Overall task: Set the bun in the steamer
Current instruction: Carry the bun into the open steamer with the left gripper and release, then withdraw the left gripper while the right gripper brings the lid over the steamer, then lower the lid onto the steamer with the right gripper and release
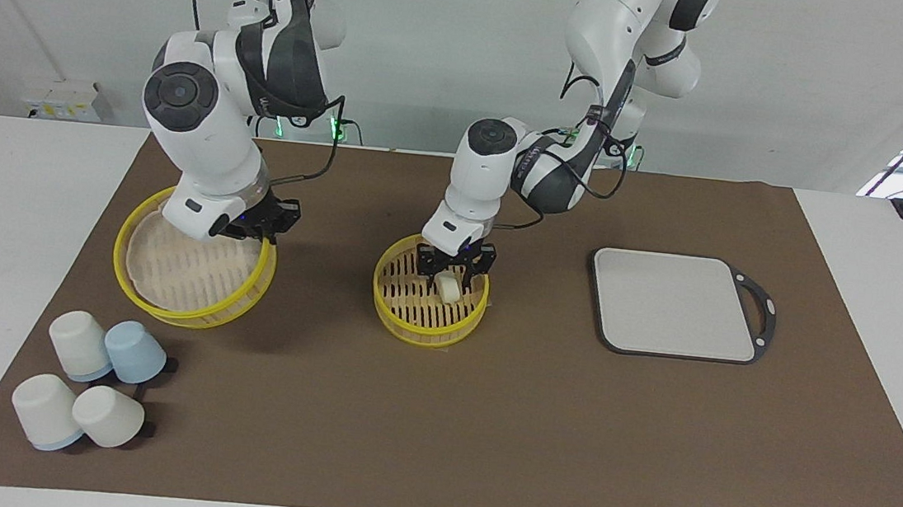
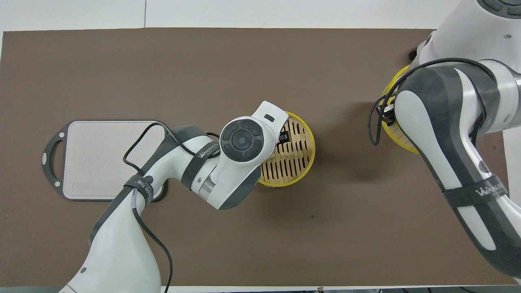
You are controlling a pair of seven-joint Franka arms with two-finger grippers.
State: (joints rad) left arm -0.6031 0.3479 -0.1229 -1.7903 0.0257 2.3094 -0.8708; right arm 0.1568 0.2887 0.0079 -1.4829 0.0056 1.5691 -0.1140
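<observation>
We see the table (image 1: 27, 188) covered by a brown mat (image 1: 485, 422), a white wall above it. Toward the right arm's end, the right gripper (image 1: 256, 222) holds the yellow-rimmed lid (image 1: 194, 262) by its rim, tilted off the mat. At mid-table, the left gripper (image 1: 453, 274) reaches into the steamer (image 1: 420, 321), its fingers (image 1: 426, 274) wide open above the bun. From overhead, the left arm hides the bun and the right arm hides most of the lid. A cutting board (image 1: 674, 304) and four cups (image 1: 86, 388) rest apart.
</observation>
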